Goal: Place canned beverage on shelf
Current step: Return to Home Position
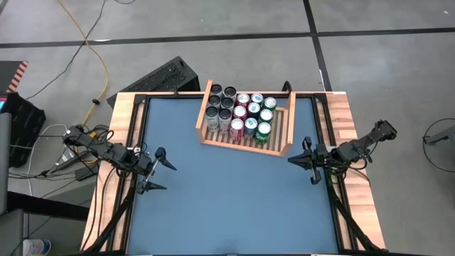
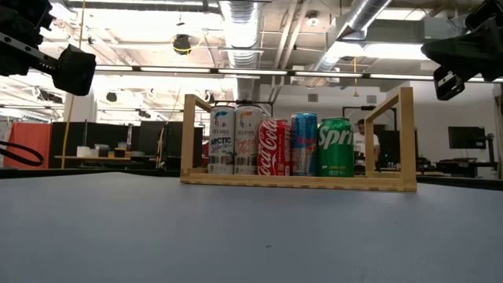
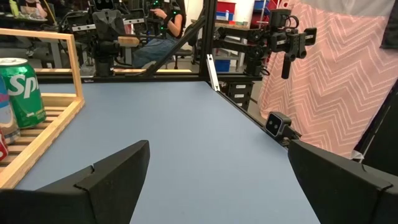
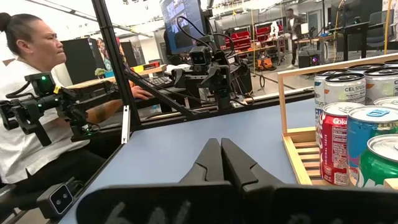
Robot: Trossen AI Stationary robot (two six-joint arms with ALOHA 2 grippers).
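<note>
In the high view the left pincer sits at the lower left of the frame, fingers spread wide and pointing right. The right pincer sits at mid right, fingers pressed together and pointing left. Both arms reach in from the side edges.

Light wooden shelf, slatted base, flat at far middle of table, slightly skewed. Upright cans packed toward left wall: silver, red, blue, green.

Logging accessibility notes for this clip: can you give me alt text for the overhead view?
A wooden tray at the far edge of a blue table holds rows of drink cans. The left gripper, open, and right gripper, shut, hang empty near the table's sides.
</note>
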